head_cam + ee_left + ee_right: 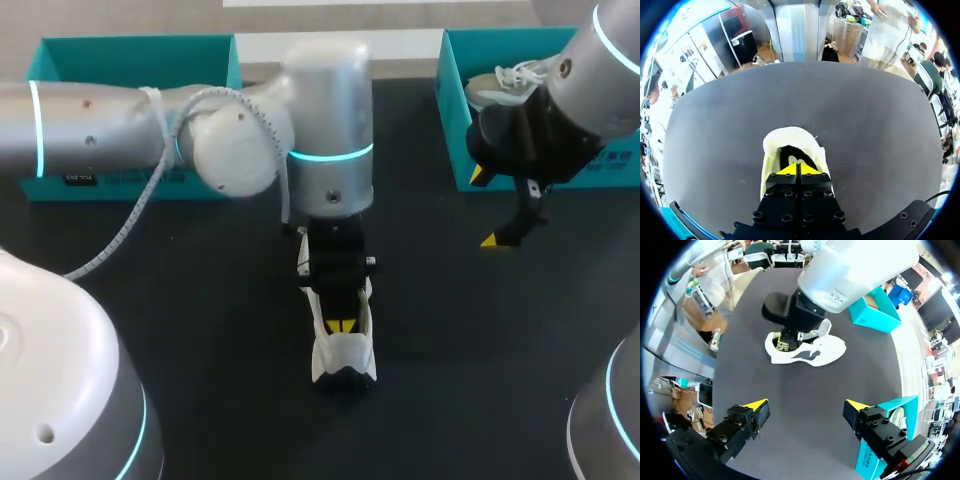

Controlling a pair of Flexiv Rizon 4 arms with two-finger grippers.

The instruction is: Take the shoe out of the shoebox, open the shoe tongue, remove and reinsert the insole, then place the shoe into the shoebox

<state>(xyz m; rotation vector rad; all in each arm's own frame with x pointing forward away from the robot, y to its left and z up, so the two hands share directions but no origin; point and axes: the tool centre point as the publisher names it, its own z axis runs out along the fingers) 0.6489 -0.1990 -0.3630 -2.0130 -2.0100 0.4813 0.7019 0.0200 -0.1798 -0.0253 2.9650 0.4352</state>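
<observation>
A white shoe [345,358] with a dark inside lies on the black table's middle, also seen in the right wrist view [827,352]. My left gripper [341,326] points down into its opening. Its yellow tips [799,169] are shut together over the dark inside of the shoe [790,137]; I cannot tell whether anything thin is pinched between them. My right gripper [488,208] hangs open above the table, just in front of the right teal shoebox [455,130]. Nothing lies between its spread fingers [806,405].
A second white shoe [505,85] with laces sits in the right shoebox. Another teal box [130,50] stands at the back left, partly behind my left arm [120,125]. Bare black table lies between the shoe and my right gripper.
</observation>
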